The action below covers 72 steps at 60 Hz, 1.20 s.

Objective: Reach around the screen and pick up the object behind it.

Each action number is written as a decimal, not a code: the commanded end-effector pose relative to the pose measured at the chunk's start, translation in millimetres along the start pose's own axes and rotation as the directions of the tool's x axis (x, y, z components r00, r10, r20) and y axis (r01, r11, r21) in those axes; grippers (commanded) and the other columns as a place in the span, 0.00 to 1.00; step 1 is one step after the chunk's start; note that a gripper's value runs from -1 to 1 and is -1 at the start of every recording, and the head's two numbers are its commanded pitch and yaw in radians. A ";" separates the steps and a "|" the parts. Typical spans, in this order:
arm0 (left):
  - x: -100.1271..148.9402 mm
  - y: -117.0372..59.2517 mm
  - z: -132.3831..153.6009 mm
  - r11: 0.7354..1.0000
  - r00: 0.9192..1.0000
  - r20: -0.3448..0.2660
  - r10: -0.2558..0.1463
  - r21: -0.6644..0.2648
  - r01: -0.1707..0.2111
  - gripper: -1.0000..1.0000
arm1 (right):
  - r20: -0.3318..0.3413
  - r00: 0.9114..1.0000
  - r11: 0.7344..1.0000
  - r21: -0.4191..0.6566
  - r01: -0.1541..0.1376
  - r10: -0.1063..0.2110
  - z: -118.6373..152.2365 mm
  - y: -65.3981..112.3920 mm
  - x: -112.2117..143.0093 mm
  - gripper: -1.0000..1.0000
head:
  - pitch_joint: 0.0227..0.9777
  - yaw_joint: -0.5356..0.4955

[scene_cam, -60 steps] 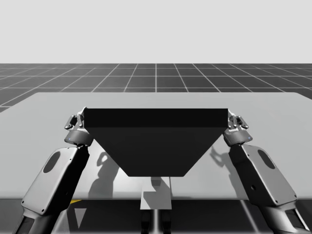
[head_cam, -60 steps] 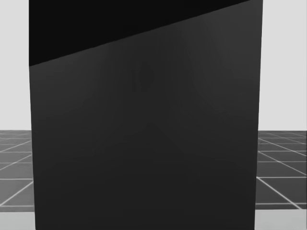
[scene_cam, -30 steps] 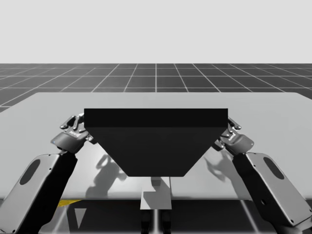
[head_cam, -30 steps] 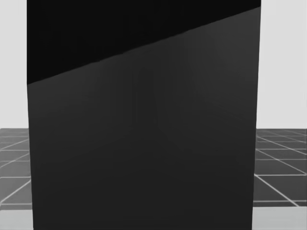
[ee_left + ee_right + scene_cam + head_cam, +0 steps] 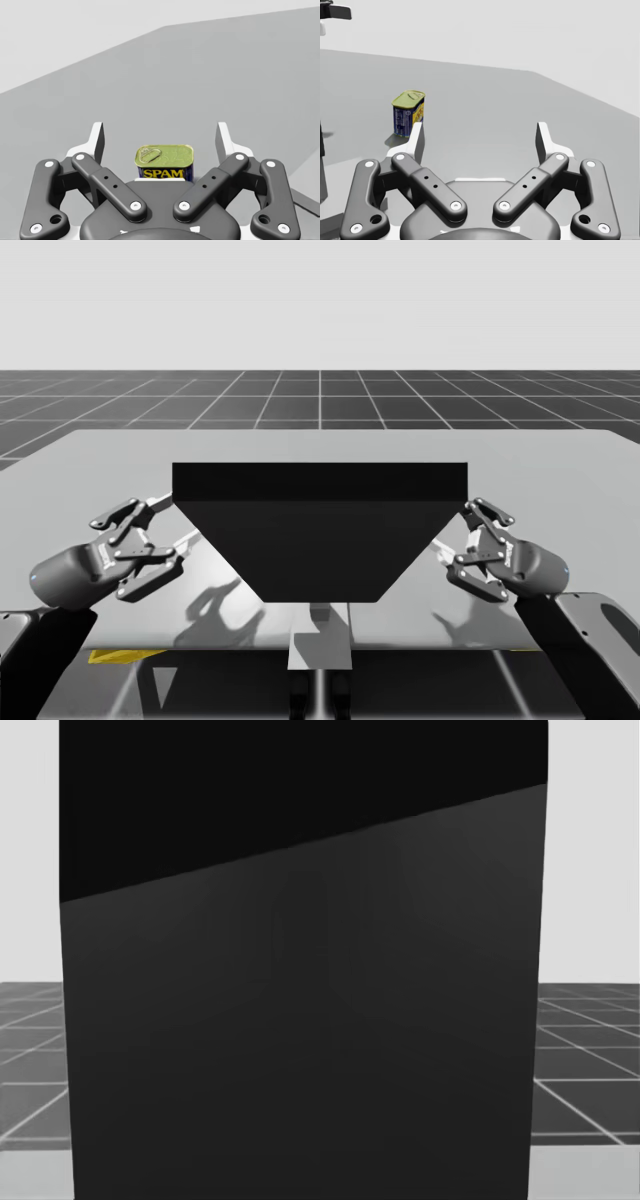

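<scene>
The black screen (image 5: 320, 530) stands upright in the middle of the grey table (image 5: 560, 470) and blocks the head view (image 5: 300, 1020). A small blue rectangular can with a yellow lid (image 5: 164, 162) stands upright on the table, straight ahead of my open left gripper (image 5: 160, 142) and in line with the gap between its fingers, untouched. My open right gripper (image 5: 480, 142) sees the same can (image 5: 408, 112) farther ahead, off beyond one finger. From above, my left gripper (image 5: 172, 522) hangs beside the screen's left edge and my right gripper (image 5: 455, 530) beside its right edge; the screen hides the can.
The screen's dark edge (image 5: 322, 145) shows beside my right gripper, on the can's side. A bit of my other arm's gripper (image 5: 332, 11) appears far beyond the can. Open table lies behind and on both sides of the screen. The table's front edge runs just below both forearms.
Both arms have dropped lower and swung outward from the screen's top corners; the grippers now point inward beside its sides. My head has turned slightly.
</scene>
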 end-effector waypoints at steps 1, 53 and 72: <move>-10.8 -10.9 9.7 0.997 0.999 -0.036 -0.009 -0.072 0.007 0.00 | -0.015 1.000 0.993 0.121 -0.007 0.009 13.1 11.7 -3.1 0.00 | 0.08 0.50; -87.5 23.2 -80.8 0.995 0.981 -0.195 0.007 -0.099 -0.027 0.00 | -0.021 0.998 0.987 0.147 -0.058 0.062 9.0 15.5 -18.7 0.00 | 0.10 0.53; -99.9 13.6 -112.5 0.988 0.972 -0.235 0.011 -0.148 -0.047 0.00 | -0.030 0.996 0.985 0.154 -0.076 0.082 5.6 16.8 -22.7 0.00 | 0.13 0.53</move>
